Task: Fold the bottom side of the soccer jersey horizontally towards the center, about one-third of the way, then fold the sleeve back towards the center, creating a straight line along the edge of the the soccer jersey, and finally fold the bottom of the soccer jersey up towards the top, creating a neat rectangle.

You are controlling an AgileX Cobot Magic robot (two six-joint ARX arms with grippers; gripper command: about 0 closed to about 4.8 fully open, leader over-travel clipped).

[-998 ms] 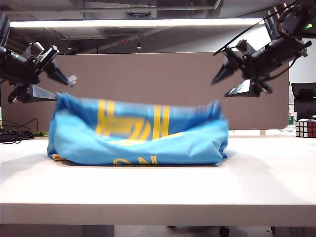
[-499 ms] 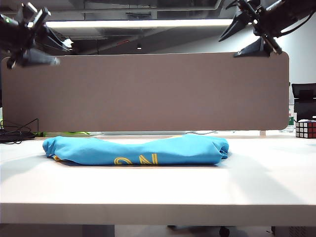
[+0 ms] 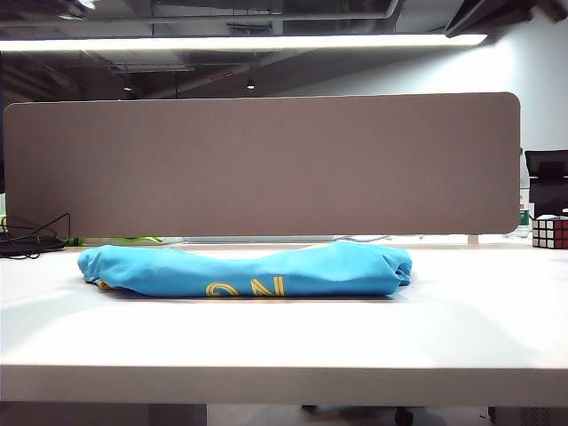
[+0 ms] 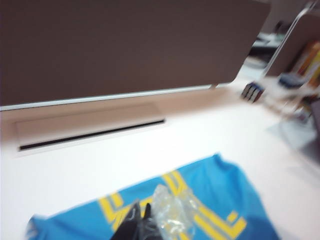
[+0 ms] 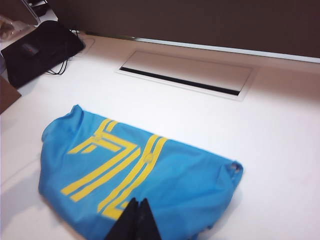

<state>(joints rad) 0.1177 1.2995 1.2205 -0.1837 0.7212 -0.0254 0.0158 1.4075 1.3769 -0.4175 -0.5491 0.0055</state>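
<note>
We see the soccer jersey (image 3: 244, 271) lying folded into a low blue bundle on the white tabletop (image 3: 284, 342), in front of the brown partition panel (image 3: 266, 164). Its compact shape suggests the final fold is done. Both arms sit high above it, mostly out of the exterior view, which we judge to be a clearing of the work area.

The left gripper (image 4: 140, 225) hangs over the jersey with its dark fingertips nearly together and crumpled clear plastic on them. The right gripper (image 5: 136, 220) is closed and empty above the cloth.

On the front edge, yellow lettering (image 3: 246, 287) reads roughly "ON", upside down or partial; we cannot make out the rest. The top face carries paired yellow bars (image 5: 117, 167). A Rubik's cube (image 3: 550, 232) stands well apart at the tabletop's far right.
</note>
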